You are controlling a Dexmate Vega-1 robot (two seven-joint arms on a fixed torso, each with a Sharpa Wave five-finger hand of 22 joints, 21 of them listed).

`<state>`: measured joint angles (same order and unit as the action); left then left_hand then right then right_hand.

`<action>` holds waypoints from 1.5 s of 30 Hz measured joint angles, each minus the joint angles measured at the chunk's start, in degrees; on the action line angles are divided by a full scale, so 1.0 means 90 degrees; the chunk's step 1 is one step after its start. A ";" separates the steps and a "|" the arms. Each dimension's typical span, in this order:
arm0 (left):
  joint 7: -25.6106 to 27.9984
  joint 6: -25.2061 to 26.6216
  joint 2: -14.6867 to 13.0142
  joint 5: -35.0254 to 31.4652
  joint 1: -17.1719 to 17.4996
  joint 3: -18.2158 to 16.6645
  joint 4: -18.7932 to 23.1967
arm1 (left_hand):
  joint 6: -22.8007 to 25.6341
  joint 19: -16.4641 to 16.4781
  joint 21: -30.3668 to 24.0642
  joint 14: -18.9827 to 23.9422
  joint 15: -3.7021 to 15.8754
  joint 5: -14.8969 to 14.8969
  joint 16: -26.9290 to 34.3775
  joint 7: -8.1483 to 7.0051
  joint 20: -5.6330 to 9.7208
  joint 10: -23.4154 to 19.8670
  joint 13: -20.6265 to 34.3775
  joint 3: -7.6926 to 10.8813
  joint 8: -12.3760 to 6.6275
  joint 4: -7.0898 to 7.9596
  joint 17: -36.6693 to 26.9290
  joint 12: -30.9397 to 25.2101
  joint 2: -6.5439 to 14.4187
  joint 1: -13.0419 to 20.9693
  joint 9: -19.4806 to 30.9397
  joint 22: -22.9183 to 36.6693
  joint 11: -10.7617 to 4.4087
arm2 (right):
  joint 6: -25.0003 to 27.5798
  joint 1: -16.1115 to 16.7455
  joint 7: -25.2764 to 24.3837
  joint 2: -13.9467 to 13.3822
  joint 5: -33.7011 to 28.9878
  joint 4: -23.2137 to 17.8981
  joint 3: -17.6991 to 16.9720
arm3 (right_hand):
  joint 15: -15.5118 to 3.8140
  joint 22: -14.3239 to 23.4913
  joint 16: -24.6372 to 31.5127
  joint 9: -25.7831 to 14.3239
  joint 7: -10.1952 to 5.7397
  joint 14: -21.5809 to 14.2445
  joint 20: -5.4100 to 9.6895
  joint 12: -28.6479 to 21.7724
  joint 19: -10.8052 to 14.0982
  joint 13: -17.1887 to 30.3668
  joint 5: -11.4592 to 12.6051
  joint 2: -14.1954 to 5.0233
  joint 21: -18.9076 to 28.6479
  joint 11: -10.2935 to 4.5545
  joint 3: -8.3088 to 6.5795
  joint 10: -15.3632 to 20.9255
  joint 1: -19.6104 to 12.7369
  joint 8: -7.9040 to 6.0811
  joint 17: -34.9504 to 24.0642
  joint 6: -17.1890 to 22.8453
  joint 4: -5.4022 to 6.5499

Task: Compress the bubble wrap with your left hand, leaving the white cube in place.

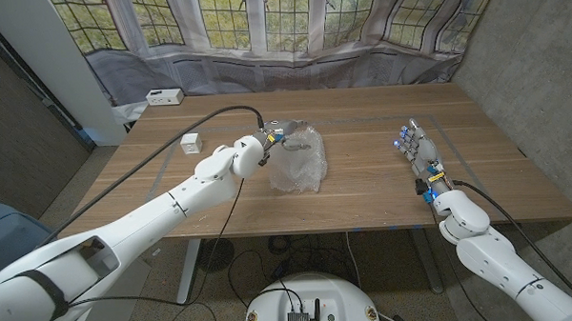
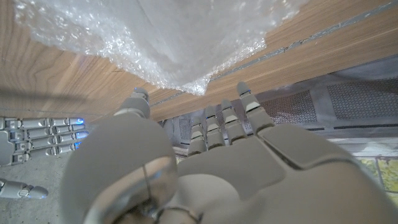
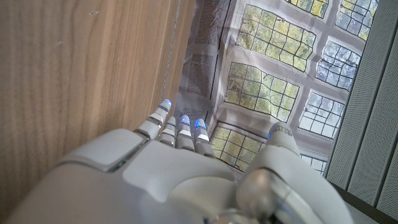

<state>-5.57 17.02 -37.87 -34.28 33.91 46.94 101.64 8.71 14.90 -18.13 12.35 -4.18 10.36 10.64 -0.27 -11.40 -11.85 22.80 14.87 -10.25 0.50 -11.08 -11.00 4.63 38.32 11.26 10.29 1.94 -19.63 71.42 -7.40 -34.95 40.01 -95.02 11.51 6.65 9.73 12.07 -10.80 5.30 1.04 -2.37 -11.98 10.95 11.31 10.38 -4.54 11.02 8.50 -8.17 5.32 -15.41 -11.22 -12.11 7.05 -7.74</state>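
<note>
A crumpled sheet of clear bubble wrap (image 1: 300, 162) lies in the middle of the wooden table (image 1: 382, 190). My left hand (image 1: 264, 145) hovers at the wrap's far-left edge with its fingers extended and nothing in them. The left wrist view has that hand (image 2: 211, 168) just short of the bubble wrap (image 2: 168, 37), fingertips close to its edge. The small white cube (image 1: 191, 141) sits on the table to the left of my left forearm, apart from the wrap. My right hand (image 1: 417, 151) stands at the table's right side, fingers spread and empty; it appears again as the right hand (image 3: 186, 171).
A white box (image 1: 163, 96) lies at the table's far left corner. A black cable (image 1: 208, 120) runs along my left arm above the table. Draped sheeting and windows stand behind the far edge. My right hand (image 2: 37, 134) also appears in the left wrist view.
</note>
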 measured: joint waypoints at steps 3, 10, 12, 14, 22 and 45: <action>0.0106 -0.0133 -0.0010 0.0184 0.0072 -0.0113 0.0001 | 0.0025 -0.0032 0.0018 0.0000 0.0000 -0.0024 0.0000 0.0025 -0.0032 0.0034 -0.0042 -0.0054 -0.0018 0.0106 0.0000 -0.0003 0.0014 -0.0182 -0.0009 0.0000 0.0034 | -0.0004 0.0000 -0.0016 0.0003 -0.0012 0.0000 0.0007 | 0.0000 0.0000 0.0000 -0.0003 0.0000 0.0000 0.0000 0.0000 0.0000 0.0000 0.0000 0.0000 0.0000 0.0000 0.0000 0.0000 0.0000 0.0000 0.0000 0.0000 0.0000; 0.0502 -0.0546 -0.0024 0.0672 0.0284 -0.0415 -0.0071 | 0.0068 -0.0024 0.0128 -0.0032 0.0081 -0.0024 0.0000 0.0019 0.0209 -0.0002 -0.0189 -0.0377 -0.0049 0.0428 0.0012 -0.0053 -0.0156 -0.0838 -0.0038 0.0000 0.0071 | -0.0014 0.0000 -0.0055 0.0005 -0.0056 -0.0003 0.0019 | -0.0015 0.0000 0.0000 0.0016 -0.0035 -0.0015 0.0000 0.0000 0.0000 0.0000 0.0000 0.0000 0.0000 -0.0003 0.0000 0.0003 0.0000 0.0000 0.0000 0.0035 0.0000; 0.0692 -0.0757 -0.0026 0.0894 0.0363 -0.0531 -0.0122 | 0.0053 -0.0053 0.0165 -0.0035 0.0084 -0.0024 0.0000 0.0004 0.0332 -0.0003 -0.0233 -0.0458 -0.0049 0.0509 0.0019 -0.0053 -0.0209 -0.1007 -0.0039 0.0000 0.0071 | -0.0024 0.0001 -0.0065 0.0005 -0.0072 -0.0012 0.0020 | -0.0047 0.0000 0.0000 0.0016 -0.0035 -0.0048 0.0052 0.0000 0.0052 0.0000 0.0000 0.0000 0.0000 -0.0036 0.0000 0.0035 0.0000 0.0000 0.0000 0.0035 0.0000; 0.0745 -0.0816 -0.0026 0.0956 0.0405 -0.0585 -0.0150 | -0.0047 -0.0117 0.0228 -0.0086 0.0121 -0.0024 0.0000 -0.0009 0.0447 0.0051 -0.0280 -0.0535 -0.0044 0.0583 0.0019 -0.0053 -0.0258 -0.1172 -0.0053 0.0000 0.0124 | -0.0041 0.0002 -0.0075 0.0006 -0.0093 -0.0018 0.0021 | -0.0095 0.0000 0.0000 0.0016 -0.0035 -0.0095 0.0120 0.0000 0.0119 0.0000 0.0000 0.0000 0.0032 -0.0036 0.0000 0.0035 0.0000 0.0000 0.0000 0.0035 0.0000; 0.1128 -0.1499 -0.0036 0.1762 0.0669 -0.0978 -0.0341 | -0.0565 -0.0488 0.0533 -0.0528 0.0004 0.0053 -0.0031 0.0213 0.0581 0.0472 -0.0501 -0.0863 0.0012 0.0736 0.0049 0.0027 -0.0489 -0.1730 -0.0098 -0.0019 0.0237 | -0.0084 0.0035 -0.0124 -0.0009 -0.0180 -0.0104 0.0020 | -0.0137 0.0000 0.0000 0.0016 -0.0034 -0.0138 0.0195 0.0000 0.0195 0.0000 0.0000 0.0000 0.0032 -0.0070 0.0000 0.0070 0.0000 0.0000 0.0015 0.0034 0.0000; 0.1157 -0.3199 0.0148 0.4438 0.1300 -0.1963 -0.1064 | -0.0670 -0.0697 0.0677 -0.0697 -0.0003 0.0155 0.0000 0.0349 0.0528 0.0617 -0.0733 -0.1119 -0.0018 0.0798 0.0078 -0.0003 -0.0631 -0.2097 -0.0127 -0.0018 0.0235 | -0.0109 0.0018 0.0139 -0.0195 -0.0105 -0.0191 -0.0079 | -0.0137 0.0000 0.0000 0.0016 -0.0034 -0.0137 0.0194 0.0000 0.0194 0.0000 0.0000 0.0034 0.0032 -0.0069 0.0000 0.0069 -0.0034 0.0000 -0.0003 0.0034 0.0000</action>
<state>4.85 -11.77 -36.54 5.66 45.61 29.27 92.07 2.68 8.63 -12.04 6.07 -4.21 11.76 10.63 2.87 -6.64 -6.29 16.21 4.80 -10.42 7.69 -10.38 -11.03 -1.05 19.45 10.12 10.13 4.05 -20.61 71.59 -6.16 -36.70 39.07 -96.75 10.80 5.42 9.73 12.07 -10.66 5.00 -0.20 -0.62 -11.98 12.70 11.31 10.38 -4.23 11.31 7.88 -8.17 5.94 -15.71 -11.22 -12.14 7.36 -7.74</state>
